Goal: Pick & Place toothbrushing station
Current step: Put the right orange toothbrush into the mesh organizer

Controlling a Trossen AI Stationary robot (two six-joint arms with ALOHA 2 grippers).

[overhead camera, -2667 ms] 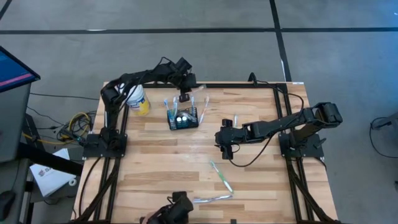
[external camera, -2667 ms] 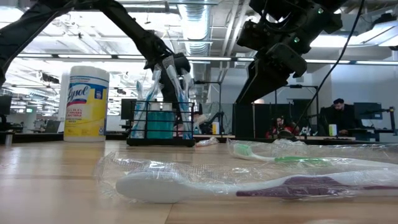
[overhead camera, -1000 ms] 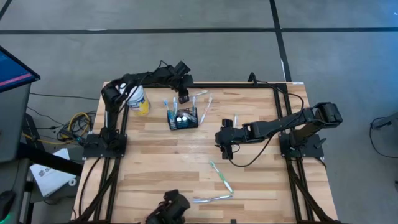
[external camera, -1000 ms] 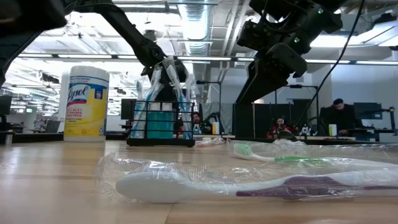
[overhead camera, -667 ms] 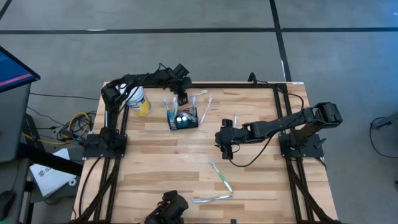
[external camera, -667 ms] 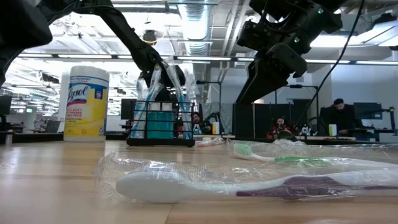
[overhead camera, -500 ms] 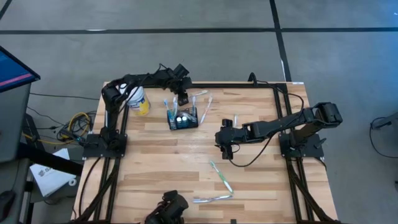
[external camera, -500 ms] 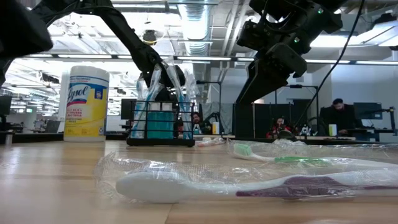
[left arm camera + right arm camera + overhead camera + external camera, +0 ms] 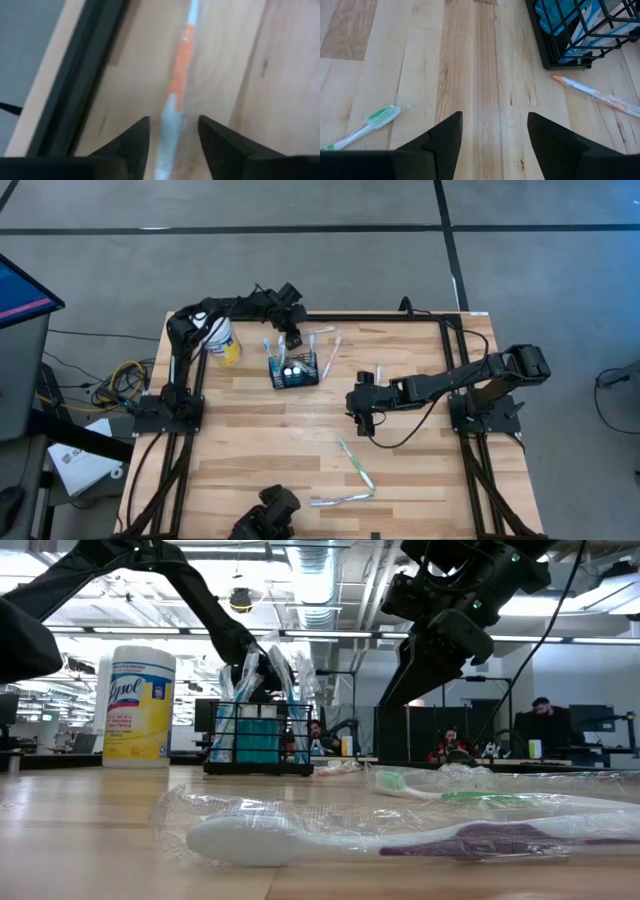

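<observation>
The toothbrushing station, a black wire-mesh caddy (image 9: pixel 293 370) holding wrapped toothbrushes and tubes, stands on its base at the table's far middle; it also shows in the low view (image 9: pixel 258 740) and the right wrist view (image 9: pixel 580 30). My left gripper (image 9: pixel 283 336) is open, low behind the caddy by the far rail. Its fingers stand on either side of an orange-and-pale toothbrush (image 9: pixel 176 95) that lies flat on the table; I see no touch. My right gripper (image 9: pixel 362 410) is open and empty, above the table to the right of the caddy.
A yellow wipes canister (image 9: pixel 222 340) stands left of the caddy. Loose toothbrushes lie behind the caddy (image 9: pixel 332 348), right of it (image 9: pixel 378 373) and toward the near edge: a green one (image 9: pixel 355 463) and a wrapped purple one (image 9: pixel 342 498). A black rail (image 9: pixel 85 70) runs along the far edge.
My left gripper has gone a little toward the table's left edge and down, behind the caddy. The caddy and my right arm have kept still.
</observation>
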